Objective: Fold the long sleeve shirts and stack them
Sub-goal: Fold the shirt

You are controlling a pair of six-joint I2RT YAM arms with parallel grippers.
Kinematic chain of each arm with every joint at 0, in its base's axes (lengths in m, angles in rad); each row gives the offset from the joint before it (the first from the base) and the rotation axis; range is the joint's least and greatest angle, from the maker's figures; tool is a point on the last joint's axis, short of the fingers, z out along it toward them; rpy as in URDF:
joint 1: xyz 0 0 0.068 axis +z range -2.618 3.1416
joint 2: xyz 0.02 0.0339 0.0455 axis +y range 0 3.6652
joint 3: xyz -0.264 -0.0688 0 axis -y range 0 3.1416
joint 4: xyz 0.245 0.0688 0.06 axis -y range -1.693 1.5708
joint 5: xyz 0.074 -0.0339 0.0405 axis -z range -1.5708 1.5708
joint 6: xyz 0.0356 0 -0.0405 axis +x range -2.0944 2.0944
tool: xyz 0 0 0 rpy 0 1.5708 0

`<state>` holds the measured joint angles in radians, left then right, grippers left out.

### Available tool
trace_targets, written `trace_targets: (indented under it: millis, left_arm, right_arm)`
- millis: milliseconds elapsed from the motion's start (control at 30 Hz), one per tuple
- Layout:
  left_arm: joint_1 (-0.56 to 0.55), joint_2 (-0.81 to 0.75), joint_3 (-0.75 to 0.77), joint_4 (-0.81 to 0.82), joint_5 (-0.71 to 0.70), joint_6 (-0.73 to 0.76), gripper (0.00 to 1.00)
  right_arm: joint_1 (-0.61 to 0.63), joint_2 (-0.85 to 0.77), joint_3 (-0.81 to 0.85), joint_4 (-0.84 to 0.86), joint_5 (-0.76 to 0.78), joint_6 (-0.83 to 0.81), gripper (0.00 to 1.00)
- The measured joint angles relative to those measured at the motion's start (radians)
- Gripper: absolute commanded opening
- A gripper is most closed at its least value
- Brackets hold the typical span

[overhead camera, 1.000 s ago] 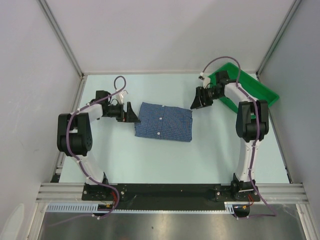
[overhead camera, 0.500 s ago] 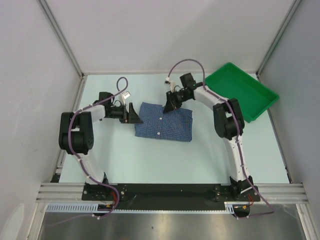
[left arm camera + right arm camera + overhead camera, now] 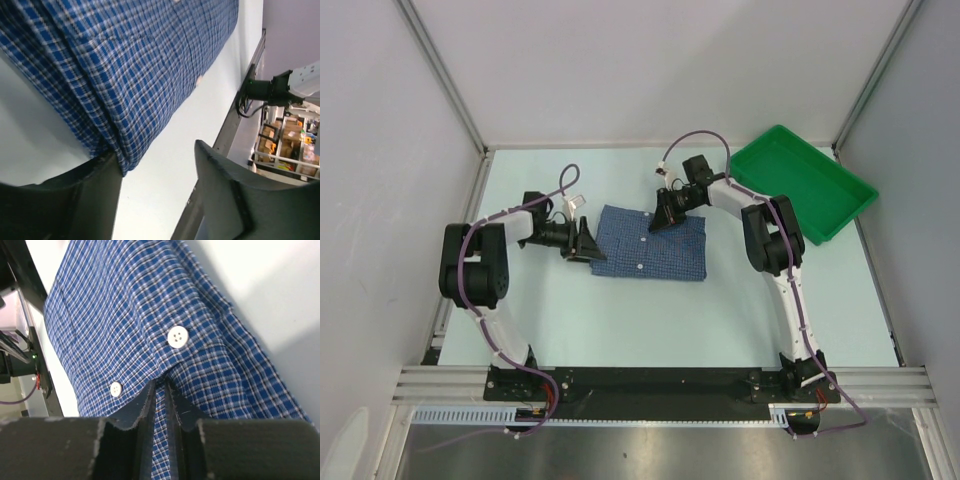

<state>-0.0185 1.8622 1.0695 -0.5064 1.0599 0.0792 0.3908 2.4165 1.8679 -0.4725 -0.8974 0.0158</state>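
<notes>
No writing can be read in any view; the shirt carries only checks and blank buttons; the far boxes are too blurred.

1 shirt on table, left gripper at its left edge, right gripper on its far edge, tray far right

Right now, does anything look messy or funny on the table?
Nothing looks spilled or torn. The folded shirt just lies a little crooked on the table, and the right gripper is pinching a bit of cloth beside a button.
</notes>
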Motion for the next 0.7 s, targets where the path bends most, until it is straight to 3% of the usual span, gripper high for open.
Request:
trace_targets:
  millis: [133, 300, 333, 367, 433, 467, 600, 700]
  left_arm:
    - [0.0, 0.016, -0.001, -0.086, -0.007, 0.019, 0.52]
    - [0.0, 0.098, -0.001, -0.116, -0.05, 0.006, 0.33]
    - [0.0, 0.11, -0.002, -0.116, -0.056, -0.003, 0.28]
    - [0.0, 0.119, -0.002, -0.114, -0.062, -0.007, 0.13]
    - [0.002, 0.129, -0.002, -0.114, -0.072, -0.028, 0.01]
    - [0.002, 0.129, -0.003, -0.112, -0.084, -0.031, 0.0]
    - [0.004, 0.129, -0.004, -0.11, -0.097, -0.037, 0.01]
    - [0.004, 0.124, -0.009, -0.107, -0.093, -0.029, 0.42]
  right_arm:
    - [0.0, -0.002, -0.019, 0.027, -0.001, 0.026, 0.18]
    - [0.0, -0.008, -0.034, 0.05, -0.001, 0.045, 0.19]
    - [0.0, -0.008, -0.035, 0.051, -0.001, 0.045, 0.2]
    - [0.0, -0.009, -0.035, 0.051, -0.002, 0.045, 0.25]
    - [0.0, -0.011, -0.035, 0.051, -0.005, 0.047, 0.29]
    - [0.001, -0.014, -0.035, 0.051, -0.007, 0.046, 0.37]
    - [0.006, -0.023, -0.018, 0.026, -0.025, 0.042, 0.59]
    - [0.01, -0.042, 0.016, -0.004, -0.023, 0.022, 0.68]
